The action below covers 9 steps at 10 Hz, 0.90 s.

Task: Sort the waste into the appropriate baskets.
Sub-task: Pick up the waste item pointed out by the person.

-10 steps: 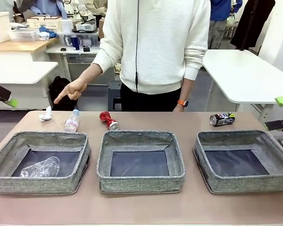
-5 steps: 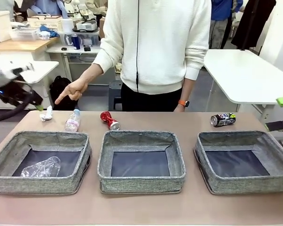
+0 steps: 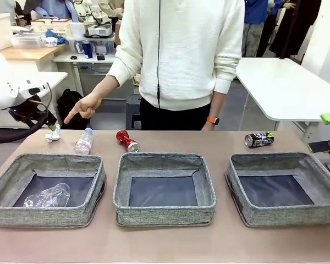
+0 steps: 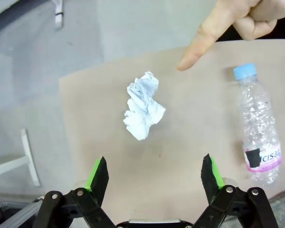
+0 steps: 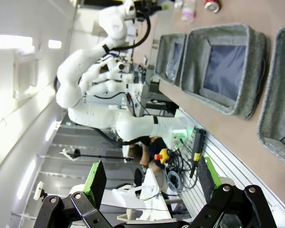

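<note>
My left gripper (image 3: pixel 48 122) (image 4: pixel 154 173) hangs open just above the crumpled white paper (image 3: pixel 53 133) (image 4: pixel 143 105) at the table's far left. A person's hand (image 3: pixel 82 107) (image 4: pixel 213 28) points down at the paper. Beside it lies a small clear bottle with a pink label (image 3: pixel 83 141) (image 4: pixel 259 128). A crushed red can (image 3: pixel 127 141) lies behind the middle basket (image 3: pixel 164 213), and a crushed black can (image 3: pixel 259 139) behind the right basket (image 3: pixel 286 214). The left basket (image 3: pixel 44 215) holds some crumpled clear plastic. My right gripper (image 3: pixel 329 132) (image 5: pixel 149 178) stands open at the right edge, off the table.
The person in a white sweater (image 3: pixel 181 55) stands at the far edge behind the middle basket. The three baskets take up most of the table; a bare strip of tabletop (image 3: pixel 165 247) runs along the near edge. Other tables stand behind.
My left arm has swung in from the left edge to above the crumpled paper. The pointing hand, the litter and my right gripper have stayed put.
</note>
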Each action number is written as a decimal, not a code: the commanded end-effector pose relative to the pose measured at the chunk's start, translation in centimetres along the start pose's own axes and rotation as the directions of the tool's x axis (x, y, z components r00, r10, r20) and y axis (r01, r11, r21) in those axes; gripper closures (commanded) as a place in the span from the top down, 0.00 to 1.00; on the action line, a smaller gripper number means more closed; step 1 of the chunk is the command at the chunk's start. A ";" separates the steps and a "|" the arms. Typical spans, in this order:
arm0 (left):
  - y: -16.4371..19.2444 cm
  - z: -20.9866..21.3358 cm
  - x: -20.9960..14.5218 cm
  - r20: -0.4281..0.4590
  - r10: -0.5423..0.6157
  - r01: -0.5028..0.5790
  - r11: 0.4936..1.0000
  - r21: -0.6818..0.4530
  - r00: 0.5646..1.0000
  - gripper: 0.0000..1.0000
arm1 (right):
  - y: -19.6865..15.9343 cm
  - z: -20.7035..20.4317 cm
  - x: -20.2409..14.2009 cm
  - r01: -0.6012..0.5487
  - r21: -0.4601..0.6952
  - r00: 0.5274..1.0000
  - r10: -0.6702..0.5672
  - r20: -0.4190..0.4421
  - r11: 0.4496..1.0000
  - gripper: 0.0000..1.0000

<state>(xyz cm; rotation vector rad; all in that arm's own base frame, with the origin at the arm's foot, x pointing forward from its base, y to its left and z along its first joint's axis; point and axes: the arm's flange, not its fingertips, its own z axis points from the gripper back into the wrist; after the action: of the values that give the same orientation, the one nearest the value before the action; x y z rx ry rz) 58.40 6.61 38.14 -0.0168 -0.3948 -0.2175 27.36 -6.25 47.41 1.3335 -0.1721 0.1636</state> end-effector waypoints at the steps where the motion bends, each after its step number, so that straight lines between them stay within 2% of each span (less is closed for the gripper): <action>1: 0.2 -0.1 0.2 0.006 0.002 -0.002 1.000 0.003 1.000 1.00 | 0.2 0.0 0.4 -0.015 0.006 1.000 0.015 0.022 1.000 1.00; 2: -0.4 -0.6 0.6 0.004 -0.077 0.077 0.997 -0.025 0.997 1.00 | 0.2 0.0 0.4 -0.015 0.006 1.000 0.015 0.022 1.000 1.00; 3: -0.2 -2.0 1.2 0.030 -0.095 0.096 0.993 -0.063 0.995 1.00 | 0.2 0.0 0.4 -0.015 0.006 1.000 0.015 0.022 1.000 1.00; 4: -0.1 -2.8 1.2 0.049 -0.089 0.091 0.995 -0.043 0.995 1.00 | 0.2 0.0 0.4 -0.015 0.006 1.000 0.015 0.022 1.000 1.00; 6: 0.3 -4.5 1.6 0.023 -0.078 0.078 0.997 -0.016 0.997 1.00 | 0.2 0.0 0.4 -0.015 0.006 1.000 0.015 0.022 1.000 1.00; 9: 0.6 -7.0 2.6 0.071 -0.102 0.101 0.995 0.010 0.992 1.00 | 0.2 0.0 0.4 -0.015 0.006 1.000 0.015 0.022 1.000 1.00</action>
<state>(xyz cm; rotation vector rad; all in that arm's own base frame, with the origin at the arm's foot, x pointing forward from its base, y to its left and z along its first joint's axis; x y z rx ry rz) 62.58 5.98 32.83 -0.0112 -0.4372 -0.2862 27.37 -6.26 47.40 1.3336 -0.1723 0.1634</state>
